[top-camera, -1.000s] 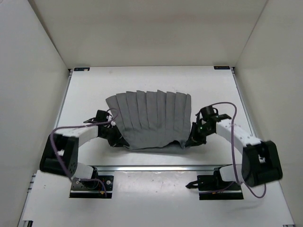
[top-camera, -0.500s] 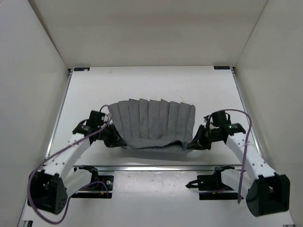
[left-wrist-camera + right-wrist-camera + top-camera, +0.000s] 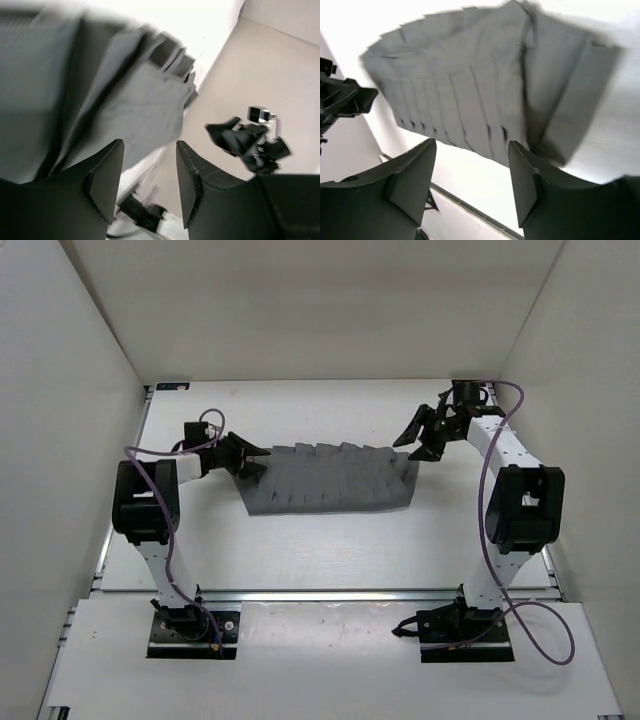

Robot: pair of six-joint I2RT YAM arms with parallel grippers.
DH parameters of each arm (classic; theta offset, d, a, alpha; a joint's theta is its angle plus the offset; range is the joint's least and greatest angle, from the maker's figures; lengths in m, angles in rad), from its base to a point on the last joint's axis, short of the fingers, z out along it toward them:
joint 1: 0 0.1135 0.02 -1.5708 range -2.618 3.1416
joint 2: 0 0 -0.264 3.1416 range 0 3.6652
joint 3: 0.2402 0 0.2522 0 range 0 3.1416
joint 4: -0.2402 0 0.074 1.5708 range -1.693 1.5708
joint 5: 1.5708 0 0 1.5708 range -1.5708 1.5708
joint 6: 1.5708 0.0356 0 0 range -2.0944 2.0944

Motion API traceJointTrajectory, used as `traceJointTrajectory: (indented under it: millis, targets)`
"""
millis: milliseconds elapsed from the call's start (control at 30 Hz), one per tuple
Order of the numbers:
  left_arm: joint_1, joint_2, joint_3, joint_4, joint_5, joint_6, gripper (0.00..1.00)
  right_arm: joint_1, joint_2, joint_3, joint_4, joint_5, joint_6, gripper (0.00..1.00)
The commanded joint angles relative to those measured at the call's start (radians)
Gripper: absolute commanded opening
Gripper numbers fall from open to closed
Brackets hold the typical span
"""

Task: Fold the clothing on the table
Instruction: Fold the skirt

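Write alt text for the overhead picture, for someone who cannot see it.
A grey pleated skirt lies folded into a wide band on a white table. The left pincer and right pincer of two robot arms are open at its far corners, holding nothing.

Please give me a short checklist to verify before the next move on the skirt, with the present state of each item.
1. Left gripper open and holding nothing: ok, its fingers stand apart with no cloth between them.
2. Right gripper open and holding nothing: ok, the same.
3. Skirt lies wholly on the table: ok.
4. Skirt is folded over on itself: ok, it shows as a short wide band.
5. Folded edges lie even: cannot tell, the far edge looks stepped and the wrist views are blurred.
6. Grippers are apart from each other: ok, one at each end of the skirt.
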Motion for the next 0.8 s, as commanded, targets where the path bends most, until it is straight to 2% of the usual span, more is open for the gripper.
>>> traceJointTrajectory:
  millis: [0, 67, 100, 133, 200, 233, 300, 400, 500, 667, 733, 767]
  targets:
    - [-0.009, -0.104, -0.027, 0.285, 0.141, -0.153, 0.56, 0.001, -0.084, -0.047, 0.007, 0.063, -0.029, 0.57]
    - [-0.01, -0.156, -0.028, 0.097, 0.086, -0.007, 0.57, -0.03, -0.136, -0.15, 0.044, 0.105, -0.026, 0.59]
    - [-0.01, -0.188, -0.004, -0.079, 0.013, 0.048, 0.58, -0.036, -0.163, -0.23, 0.07, 0.105, -0.024, 0.59]
    - [-0.009, -0.221, 0.018, -0.171, -0.039, 0.176, 0.58, -0.051, -0.176, -0.29, 0.082, 0.106, -0.02, 0.58]
    - [-0.038, -0.262, 0.033, -0.423, -0.266, 0.336, 0.6, -0.061, -0.213, -0.377, 0.136, 0.103, -0.006, 0.59]
    - [-0.048, -0.282, 0.029, -0.488, -0.319, 0.362, 0.6, -0.065, -0.225, -0.426, 0.16, 0.108, 0.002, 0.58]
    - [-0.09, -0.301, -0.004, -0.539, -0.479, 0.427, 0.6, -0.052, -0.23, -0.48, 0.183, 0.135, 0.028, 0.58]
    - [-0.107, -0.302, -0.099, -0.554, -0.557, 0.43, 0.61, -0.029, -0.22, -0.545, 0.229, 0.166, 0.063, 0.59]
    - [-0.131, -0.284, -0.189, -0.507, -0.583, 0.413, 0.62, -0.03, -0.204, -0.607, 0.338, 0.107, 0.116, 0.6]
    - [-0.197, -0.174, -0.13, -0.537, -0.664, 0.419, 0.65, -0.053, -0.116, -0.612, 0.502, -0.018, 0.224, 0.61]
    - [-0.216, -0.141, -0.102, -0.545, -0.67, 0.427, 0.63, -0.056, -0.089, -0.585, 0.507, -0.006, 0.226, 0.6]
    - [-0.217, -0.122, -0.076, -0.542, -0.672, 0.425, 0.56, -0.059, -0.082, -0.576, 0.51, 0.007, 0.224, 0.57]
